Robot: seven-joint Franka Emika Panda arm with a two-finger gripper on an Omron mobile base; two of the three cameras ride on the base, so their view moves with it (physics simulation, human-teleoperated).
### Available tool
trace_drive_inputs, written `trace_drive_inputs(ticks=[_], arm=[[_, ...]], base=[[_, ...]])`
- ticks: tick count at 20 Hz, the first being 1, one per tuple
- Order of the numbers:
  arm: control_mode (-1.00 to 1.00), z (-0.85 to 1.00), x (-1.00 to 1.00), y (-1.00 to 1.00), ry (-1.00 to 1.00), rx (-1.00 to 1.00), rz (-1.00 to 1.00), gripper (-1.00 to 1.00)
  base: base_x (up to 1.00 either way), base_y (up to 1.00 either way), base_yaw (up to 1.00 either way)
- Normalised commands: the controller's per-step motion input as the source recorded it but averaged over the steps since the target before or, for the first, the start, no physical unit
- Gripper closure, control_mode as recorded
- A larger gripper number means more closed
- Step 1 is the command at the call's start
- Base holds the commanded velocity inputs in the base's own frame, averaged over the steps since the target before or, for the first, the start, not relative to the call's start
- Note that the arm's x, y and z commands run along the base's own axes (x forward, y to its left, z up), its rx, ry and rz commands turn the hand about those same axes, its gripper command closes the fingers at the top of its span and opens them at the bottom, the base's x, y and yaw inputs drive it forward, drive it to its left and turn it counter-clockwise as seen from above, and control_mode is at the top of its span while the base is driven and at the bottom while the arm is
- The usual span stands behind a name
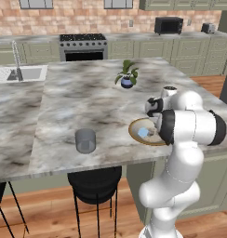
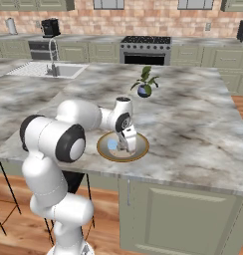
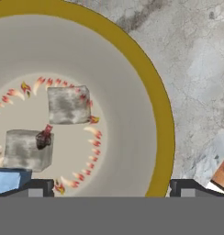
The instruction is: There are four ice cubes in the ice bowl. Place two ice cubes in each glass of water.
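Ice bowl (image 3: 160,119) seen from directly above — gripper (image 3: 109,187) jaws standing wide apart.
Two grey ice cubes (image 3: 68,105) are lying inside; marble counter (image 3: 196,64) beyond rim.

the counter (image 1: 87,93) looks like veined polished marble, the bowl (image 3: 132,114) matt glazed ceramic, the glass (image 1: 85,141) smooth and see-through.

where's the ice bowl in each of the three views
Left base view: ice bowl at lower right on the counter, partly behind the arm.
Right base view: just below centre, beneath the gripper.
Hand view: left and centre, its golden rim arcing across.
Shared landmark: the potted plant, farther back on the counter in both base views.
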Motion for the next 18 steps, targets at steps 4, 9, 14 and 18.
trace_drive_inputs(ticks=[4,9,14,18], arm=[[-1.00,0.00,0.02,-0.16,0.00,0.00,0.00,-1.00],[-1.00,-0.01,0.12,-0.07,0.00,0.00,0.00,-1.00],[-1.00,0.00,0.28,0.00,0.00,0.00,0.00,-1.00],[-1.00,-0.09,0.26,0.00,0.00,0.00,0.00,-1.00]], base=[[0.00,0.00,0.00],[0.00,0.00,0.00],[0.00,0.00,0.00],[0.00,0.00,0.00]])
